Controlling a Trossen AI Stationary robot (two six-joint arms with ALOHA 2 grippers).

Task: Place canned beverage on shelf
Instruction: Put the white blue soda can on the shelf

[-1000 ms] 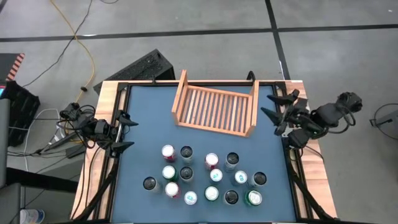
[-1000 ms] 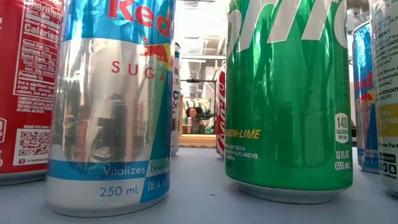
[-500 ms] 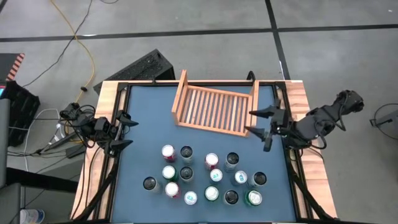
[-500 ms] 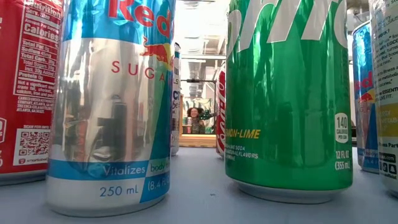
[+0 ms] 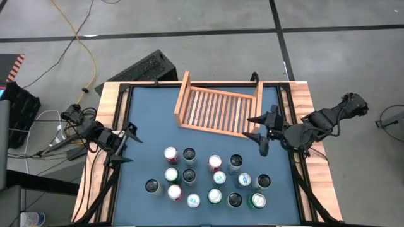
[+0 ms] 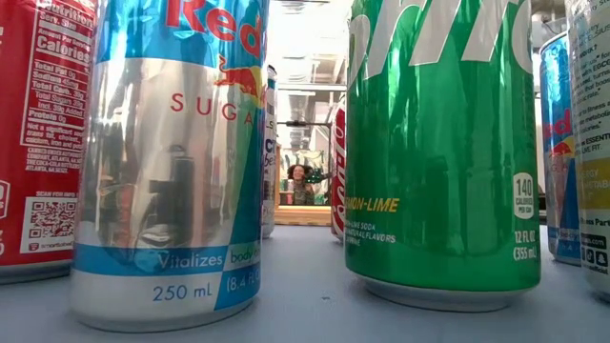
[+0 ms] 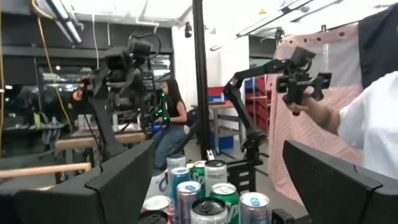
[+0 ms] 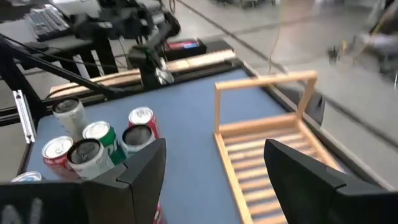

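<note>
both my arms over the table, nothing held

r gripper (image 5: 262, 130) spread by shelf (image 5: 218, 107) front corner; l gripper (image 5: 126, 146) spread near l edge, cans (image 5: 208, 180) untouched.

a blue worktop (image 5: 145, 126) with a wooden border carries an empty slatted shelf (image 5: 218, 112) at the far side and upright cans (image 5: 209, 178) clustered near the front.
</note>
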